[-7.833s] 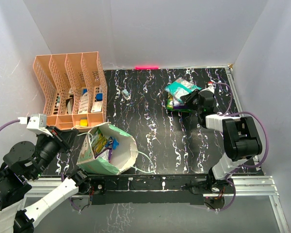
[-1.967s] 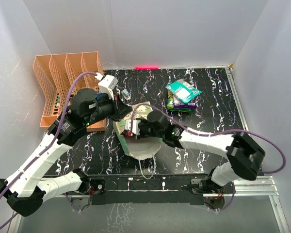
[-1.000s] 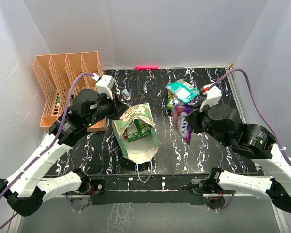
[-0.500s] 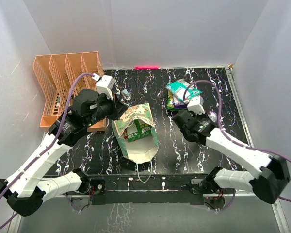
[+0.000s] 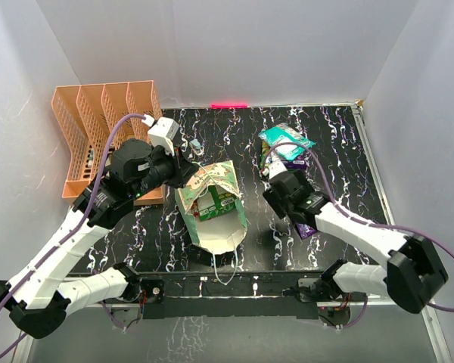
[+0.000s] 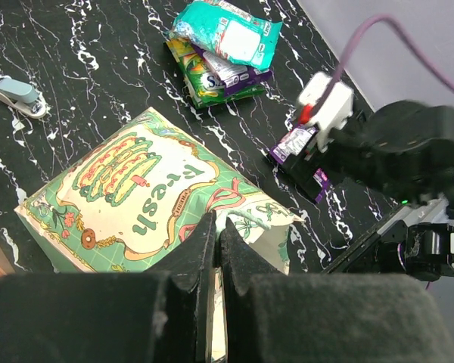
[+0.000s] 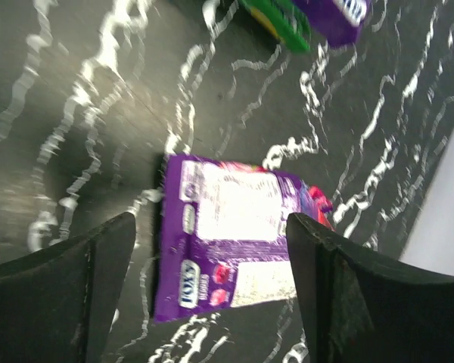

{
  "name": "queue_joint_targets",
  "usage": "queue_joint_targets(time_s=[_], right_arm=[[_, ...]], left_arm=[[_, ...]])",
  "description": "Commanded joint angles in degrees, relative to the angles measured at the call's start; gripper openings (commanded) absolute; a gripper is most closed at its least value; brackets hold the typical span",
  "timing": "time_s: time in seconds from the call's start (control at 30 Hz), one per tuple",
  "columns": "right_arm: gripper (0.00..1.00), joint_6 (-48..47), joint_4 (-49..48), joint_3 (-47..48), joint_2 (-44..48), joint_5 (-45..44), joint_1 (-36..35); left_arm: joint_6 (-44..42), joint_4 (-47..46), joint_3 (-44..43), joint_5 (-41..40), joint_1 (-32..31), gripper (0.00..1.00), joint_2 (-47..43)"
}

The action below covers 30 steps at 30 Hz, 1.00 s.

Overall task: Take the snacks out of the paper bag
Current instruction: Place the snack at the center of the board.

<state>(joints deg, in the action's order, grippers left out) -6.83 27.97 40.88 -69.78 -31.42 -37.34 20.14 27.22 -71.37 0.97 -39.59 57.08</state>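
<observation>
Black marbled bench [image 5: 242,128], near to far: paper bag [image 5: 225,181] by the front edge, handle pinched by left gripper [image 6: 216,227]; purple packet [image 5: 306,228] newly released beneath spread right gripper [image 7: 208,221], right of centre; stacked snacks [image 5: 286,147] toward the far-right corner; green packet [image 5: 212,203] seemingly left inside.

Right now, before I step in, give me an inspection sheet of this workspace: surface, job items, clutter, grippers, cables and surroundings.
Surface: black marbled table.
Job's things: paper bag open, green packet inside; purple packet flat on the table; snack pile far right.
Clutter: orange file rack; small grey stapler.
Grippers: left gripper shut on the bag's handle; right gripper open over the purple packet.
Cables: purple cable along the left arm; second purple cable at the right wrist.
Surroundings: white walls; red light strip.
</observation>
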Motion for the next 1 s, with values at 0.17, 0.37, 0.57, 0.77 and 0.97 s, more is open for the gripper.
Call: queue_joint_targets(time_s=[0.17,0.37,0.57,0.77,0.97], right_arm=[[0.89,3.7,7.7,14.9,19.1,19.9,1.0],[0.86,-9.1,9.2,13.6,29.6,43.0,1.1],[0.76,-12.4,3.6,9.8,30.4,61.0,1.0],[0.6,-15.9,-18.1,3.2,32.0,77.5,-1.1],[0.65,-28.2,-18.5,3.5,22.2,57.9,-17.8]], left_arm=[[-0.1,0.0,-2.2,1.1,-0.1,0.0,-1.6],[-0.1,-1.3,-1.4,1.5,-0.2,0.0,-1.8],[0.3,-1.0,-1.0,1.5,-0.1,0.0,-1.5],[0.9,-1.4,-0.2,1.2,-0.1,0.0,-1.5],[1.1,-1.3,-0.7,1.3,-0.1,0.0,-0.6]])
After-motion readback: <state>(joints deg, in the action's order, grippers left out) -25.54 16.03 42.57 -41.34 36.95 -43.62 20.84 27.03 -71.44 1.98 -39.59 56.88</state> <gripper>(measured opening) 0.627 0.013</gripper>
